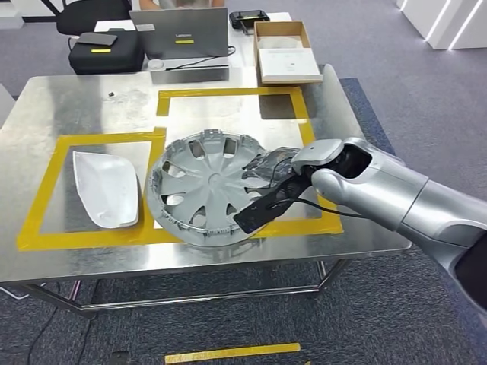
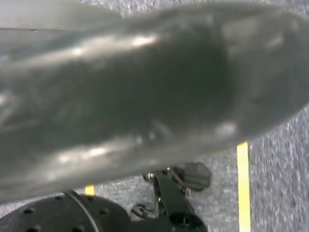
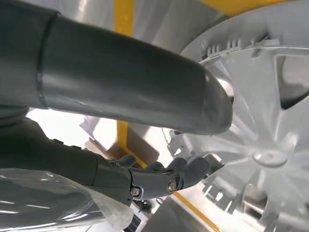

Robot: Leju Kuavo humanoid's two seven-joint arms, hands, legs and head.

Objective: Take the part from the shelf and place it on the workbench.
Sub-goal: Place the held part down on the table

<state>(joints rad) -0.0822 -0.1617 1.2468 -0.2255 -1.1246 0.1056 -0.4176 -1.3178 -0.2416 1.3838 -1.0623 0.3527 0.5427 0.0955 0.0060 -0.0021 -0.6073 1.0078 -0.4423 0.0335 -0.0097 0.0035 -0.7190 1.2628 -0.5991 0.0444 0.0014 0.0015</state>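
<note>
A grey wheel cover point(image 1: 201, 190) lies inner side up on the steel workbench point(image 1: 86, 99), across the yellow tape between two marked frames. My right hand point(image 1: 270, 190) reaches over its right rim, dark fingers stretched across the edge. In the right wrist view the thumb point(image 3: 127, 82) and the fingers point(image 3: 164, 179) are spread apart, with the wheel cover's rim point(image 3: 269, 121) just beyond them and no grip plainly showing. My left hand point(image 2: 146, 96) is a blurred grey mass above the carpet; how its fingers lie is unclear.
A white mirror-shaped shell point(image 1: 106, 188) lies in the left yellow frame. At the back stand a laptop point(image 1: 181, 34), a black case point(image 1: 106, 52) and an open cardboard box point(image 1: 284, 49). Grey carpet with yellow tape point(image 1: 233, 352) surrounds the bench.
</note>
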